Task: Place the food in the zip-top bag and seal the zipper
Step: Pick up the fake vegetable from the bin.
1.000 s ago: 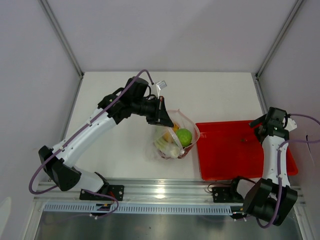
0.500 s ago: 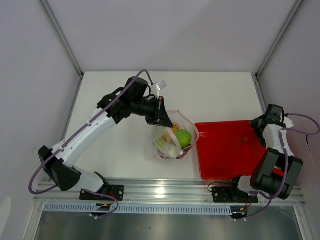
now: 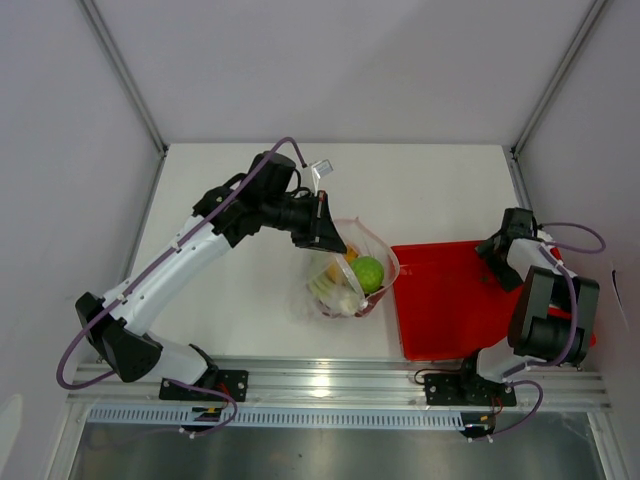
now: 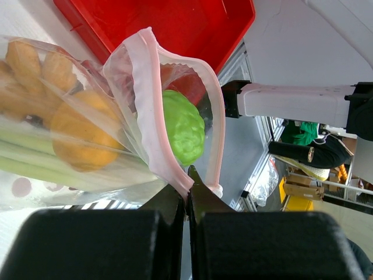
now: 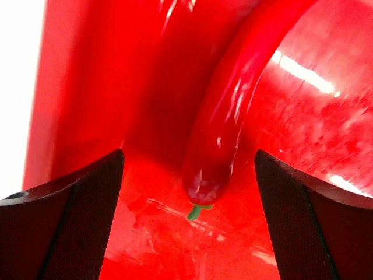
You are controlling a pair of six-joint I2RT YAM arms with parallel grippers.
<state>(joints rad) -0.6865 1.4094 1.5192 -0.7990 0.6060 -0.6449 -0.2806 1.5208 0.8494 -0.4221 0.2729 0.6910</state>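
I see my left pincer (image 4: 187, 179) clamped on the zipper (image 4: 150, 111); my right pincer (image 5: 189, 156) (wide open) straddles the red pepper (image 5: 224, 131).

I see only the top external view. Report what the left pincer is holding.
Observer: The left pincer is shut on the zipper of the zip-top bag, whose mouth gapes open.
Operator: Now describe what sits under the right one.
Observer: A red pepper with a green stem lies on the red tray, between the open fingers of the right pincer.
Operator: State whether it touches the pepper.
Observer: No; both fingers stand apart from it.
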